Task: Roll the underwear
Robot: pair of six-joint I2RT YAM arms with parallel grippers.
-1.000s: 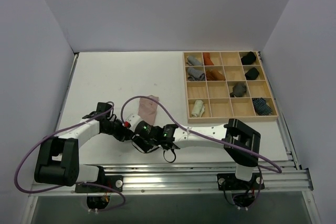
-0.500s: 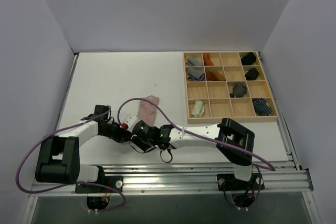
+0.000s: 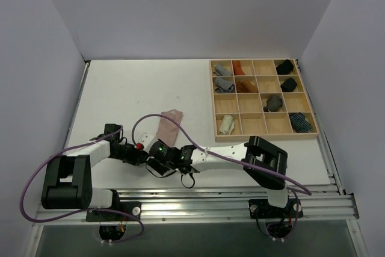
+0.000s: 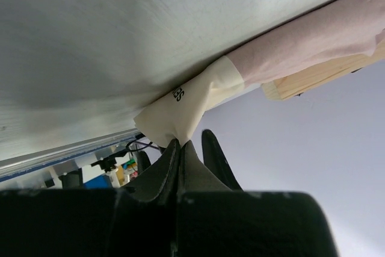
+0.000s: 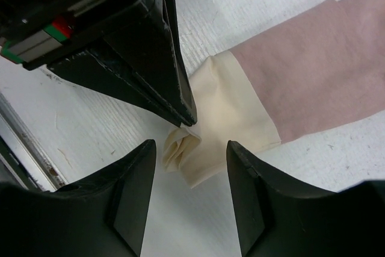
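Observation:
The dusty pink underwear [image 3: 168, 123] lies flat on the white table, left of the wooden tray. Its beige end [image 5: 231, 118] points toward the near edge, with the pink part [image 5: 319, 64] behind it. My left gripper [image 4: 179, 144] is shut on a corner of the beige end [image 4: 180, 106]; in the right wrist view its fingers [image 5: 159, 70] pinch that bunched corner. My right gripper [image 5: 195, 176] is open, its jaws on either side of the beige end just above the table, holding nothing. A pale yellow-green roll [image 3: 227, 124] sits in a front compartment of the tray.
The wooden compartment tray [image 3: 264, 138] stands at the right and holds grey, rust, black and blue-striped rolls. A purple cable [image 3: 180, 121] arcs over the cloth. Both wrists [image 3: 150, 156] are crowded together near the table's front rail [image 3: 198, 194].
Both grippers have shifted a little left. The left gripper has kept its hold on the beige end, and the right arm has followed it.

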